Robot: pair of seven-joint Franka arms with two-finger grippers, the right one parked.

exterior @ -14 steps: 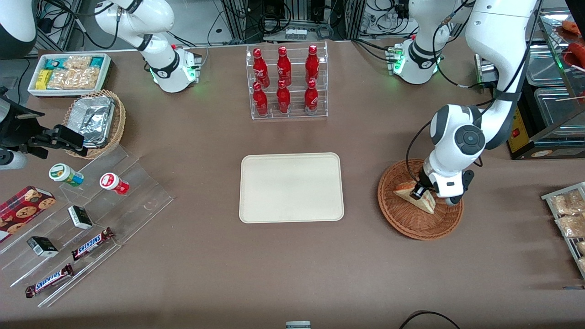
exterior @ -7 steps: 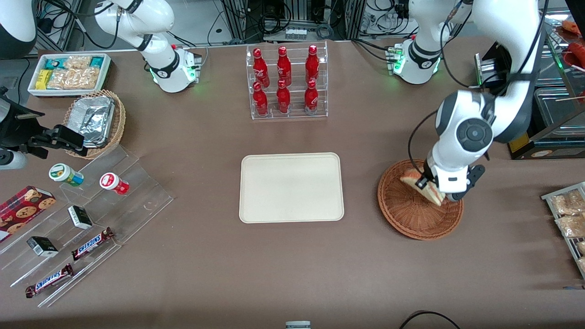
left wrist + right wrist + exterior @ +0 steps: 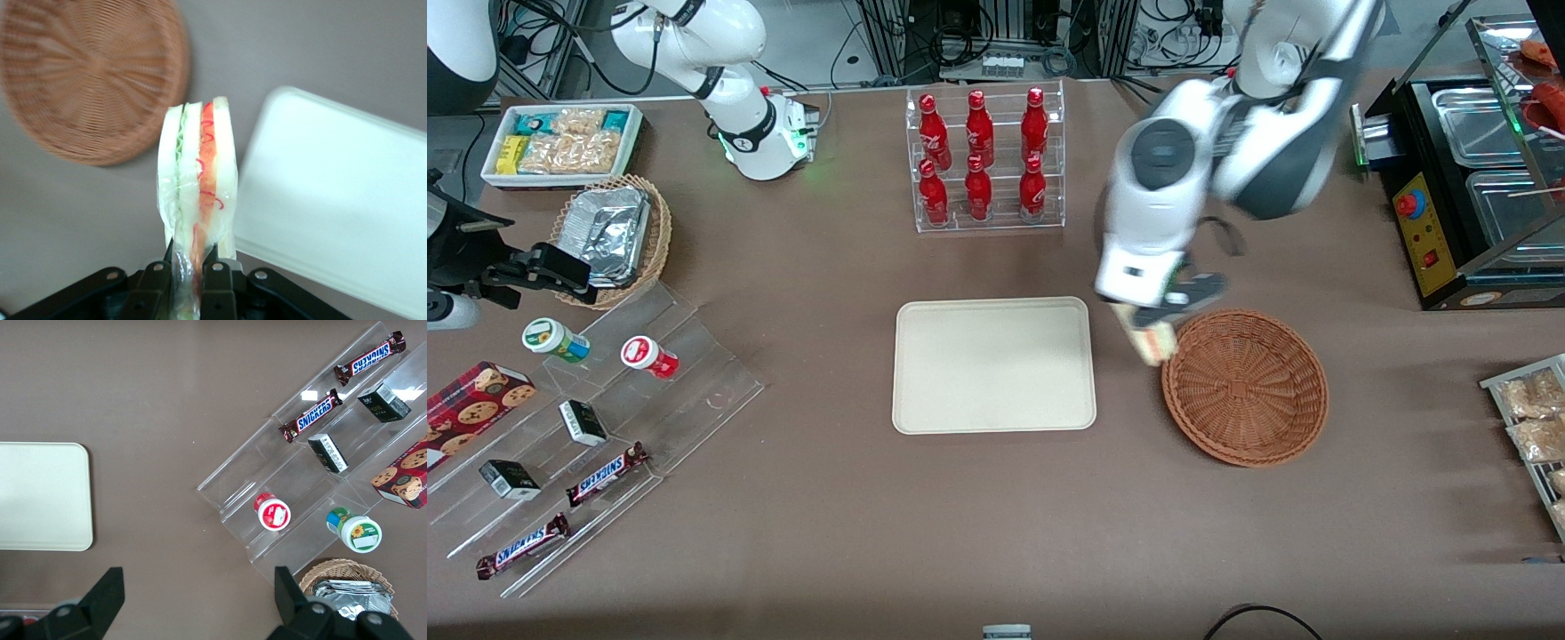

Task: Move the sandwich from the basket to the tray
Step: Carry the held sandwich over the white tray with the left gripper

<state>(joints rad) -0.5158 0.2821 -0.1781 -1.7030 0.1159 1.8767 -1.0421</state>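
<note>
My left gripper (image 3: 1149, 322) is shut on the sandwich (image 3: 1154, 341) and holds it in the air over the strip of table between the basket (image 3: 1246, 388) and the tray (image 3: 994, 364). From the wrist camera, the wrapped sandwich (image 3: 199, 167) shows white bread with green and red-orange layers, pinched between the black fingers (image 3: 156, 283) of the gripper (image 3: 187, 267). The reddish-brown woven basket (image 3: 87, 73) holds nothing. The cream tray (image 3: 333, 200) lies bare beside it.
A clear rack of red bottles (image 3: 983, 158) stands farther from the front camera than the tray. A metal food warmer (image 3: 1485, 169) sits at the working arm's end. Snack shelves (image 3: 578, 427), a foil-tray basket (image 3: 612, 233) and a snack box (image 3: 560, 140) lie toward the parked arm's end.
The gripper lifted the sandwich out of the basket and carried it sideways toward the tray; the basket now holds nothing.
</note>
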